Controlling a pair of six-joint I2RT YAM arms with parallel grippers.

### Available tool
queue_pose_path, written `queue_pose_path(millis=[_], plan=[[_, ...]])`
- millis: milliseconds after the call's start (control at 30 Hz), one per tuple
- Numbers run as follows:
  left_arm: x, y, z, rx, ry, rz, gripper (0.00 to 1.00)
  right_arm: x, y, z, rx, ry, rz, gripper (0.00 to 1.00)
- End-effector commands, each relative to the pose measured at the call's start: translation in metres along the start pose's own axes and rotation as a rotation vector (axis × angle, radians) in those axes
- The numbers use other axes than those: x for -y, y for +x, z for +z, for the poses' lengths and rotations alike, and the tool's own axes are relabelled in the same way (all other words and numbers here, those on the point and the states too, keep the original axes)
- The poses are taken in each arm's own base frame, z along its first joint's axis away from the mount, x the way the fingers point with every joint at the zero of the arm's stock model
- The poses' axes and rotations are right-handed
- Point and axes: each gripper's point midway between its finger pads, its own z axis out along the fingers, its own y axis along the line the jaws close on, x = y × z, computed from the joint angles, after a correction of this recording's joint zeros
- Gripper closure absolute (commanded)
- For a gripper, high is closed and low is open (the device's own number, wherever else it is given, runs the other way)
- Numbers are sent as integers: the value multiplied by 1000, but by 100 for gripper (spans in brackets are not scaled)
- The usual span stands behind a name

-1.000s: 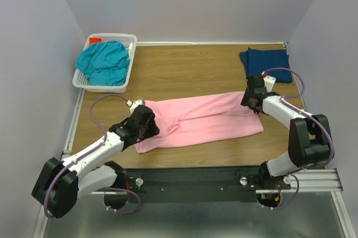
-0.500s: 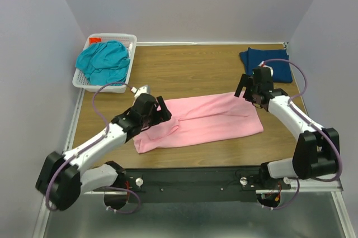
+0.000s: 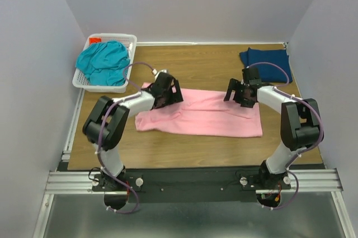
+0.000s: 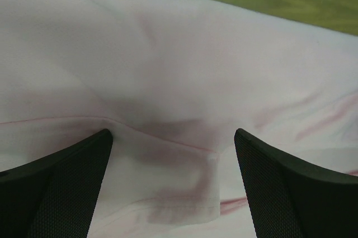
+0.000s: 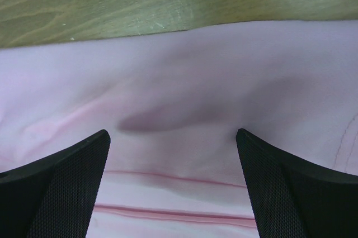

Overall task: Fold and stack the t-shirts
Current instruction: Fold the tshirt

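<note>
Top external: teal tee (image 3: 103, 62) in basket (image 3: 132, 49) — both jaws wide over pink tee (image 3: 207, 116).

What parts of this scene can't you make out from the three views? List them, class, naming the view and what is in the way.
- Red item in the basket: top view, mostly covered by the teal t-shirt; unidentifiable.
- Navy t-shirt: top view, near edge crossed by the right arm's cable.
- Pink t-shirt: both wrist views cut off its outline; left gripper and right gripper cover parts from above.
</note>
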Motion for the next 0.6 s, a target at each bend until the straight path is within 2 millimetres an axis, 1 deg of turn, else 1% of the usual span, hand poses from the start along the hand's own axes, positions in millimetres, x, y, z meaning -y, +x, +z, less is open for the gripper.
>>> queue_pose_path(millis=[0,33,67,100,133,167,200,233,267,300,333,367,400,433,467,500,533,567], plan=[[-8,1,51,-110,8,75,2,5,9,-10,14,9,50,0],[-1,-12,74,-110,-7,87,2,11,34,-10,-40,4,57,0],[-3,-17,85,-118,-38,99,2,12,44,-13,-53,-5,62,0],[-7,-17,91,-156,-66,126,2,8,55,-21,-56,-22,56,0],[14,-45,98,-106,-29,138,2,11,83,-23,-106,-26,55,0],[10,-39,114,-132,-40,143,2,7,98,-27,-130,-43,38,0],[26,-54,117,-113,-3,169,2,-11,113,-37,-143,-94,-6,0],[31,-57,121,-115,16,173,2,-22,129,-42,-173,-129,-36,0],[31,-53,130,-133,20,178,2,-41,166,-51,-257,-206,-119,0],[38,-63,131,-118,28,188,2,-55,181,-61,-285,-262,-169,0],[40,-65,133,-119,29,188,2,-66,197,-68,-318,-303,-222,0],[39,-62,139,-132,27,192,2,-82,225,-80,-362,-357,-331,0],[41,-63,142,-132,33,194,2,-91,235,-86,-368,-380,-393,0],[48,-71,142,-116,51,197,2,-97,243,-90,-362,-399,-478,0],[47,-68,148,-122,47,204,2,-103,253,-94,-365,-413,-546,0],[50,-68,150,-119,55,214,2,-122,261,-105,-352,-460,-627,0],[57,-73,151,-109,69,230,2,-126,260,-106,-333,-459,-674,0],[59,-68,155,-118,77,250,2,-132,260,-108,-324,-469,-693,0]])
